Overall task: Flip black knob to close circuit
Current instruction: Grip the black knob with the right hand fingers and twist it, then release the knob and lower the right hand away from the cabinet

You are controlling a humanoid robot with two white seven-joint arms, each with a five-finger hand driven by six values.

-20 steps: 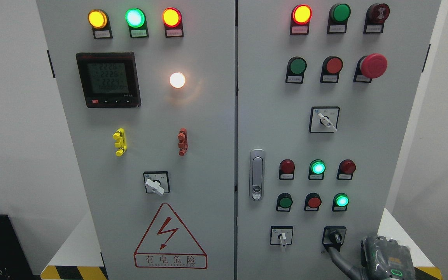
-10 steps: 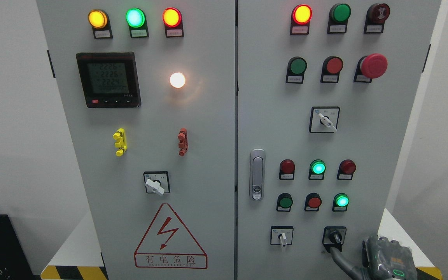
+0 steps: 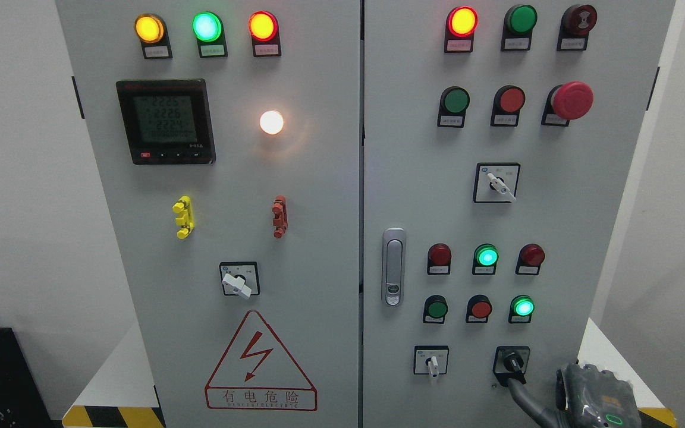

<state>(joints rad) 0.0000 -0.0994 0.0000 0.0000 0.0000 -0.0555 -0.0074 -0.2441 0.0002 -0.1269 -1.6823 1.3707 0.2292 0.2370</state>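
Note:
The black knob [image 3: 512,361] sits in a black square plate at the lower right of the right cabinet door, its pointer hanging down and slightly right. My right hand [image 3: 595,397] shows at the bottom right corner, below and right of the knob. One dark finger [image 3: 527,399] stretches up-left from it, its tip just under the knob's lower end; whether it touches the knob I cannot tell. The hand holds nothing. My left arm is out of sight.
A white-handled selector [image 3: 432,362] sits left of the knob, with lit green lamps [image 3: 522,307] and red buttons above. A door latch [image 3: 393,267] is on the door's left edge. The red mushroom stop button [image 3: 571,100] is higher up. The left door carries a meter [image 3: 166,120].
My right hand has slid a little to the right and down, towards the picture's corner. The knob's pointer looks unchanged.

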